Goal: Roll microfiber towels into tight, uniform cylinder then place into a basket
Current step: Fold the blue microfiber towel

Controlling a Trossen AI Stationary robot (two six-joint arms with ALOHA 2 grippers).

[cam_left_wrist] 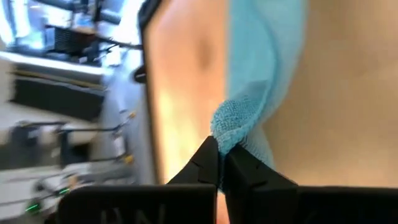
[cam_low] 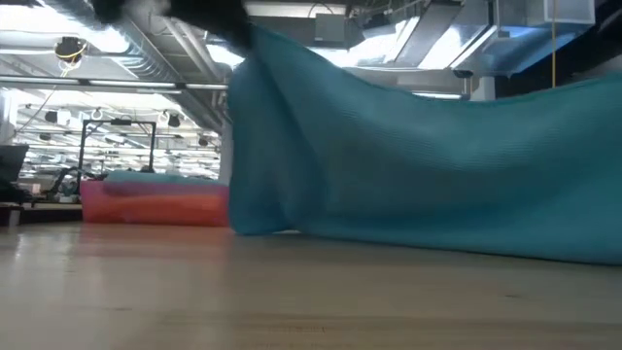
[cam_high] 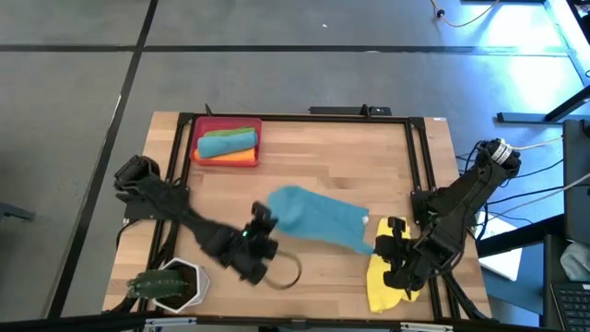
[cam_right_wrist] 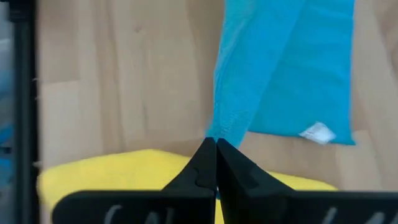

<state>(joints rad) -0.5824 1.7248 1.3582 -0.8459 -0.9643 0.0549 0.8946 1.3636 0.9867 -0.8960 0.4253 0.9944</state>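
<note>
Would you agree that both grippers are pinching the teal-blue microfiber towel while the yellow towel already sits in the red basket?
Not quite: the high view shows the yellow microfiber towel lying on the wooden table under the right gripper, not in the shallow red plastic basket. Both grippers do pinch the teal-blue microfiber towel.

teal towel [cam_high: 313, 217] lifted mid-table; yellow towel [cam_high: 383, 286] flat
</note>
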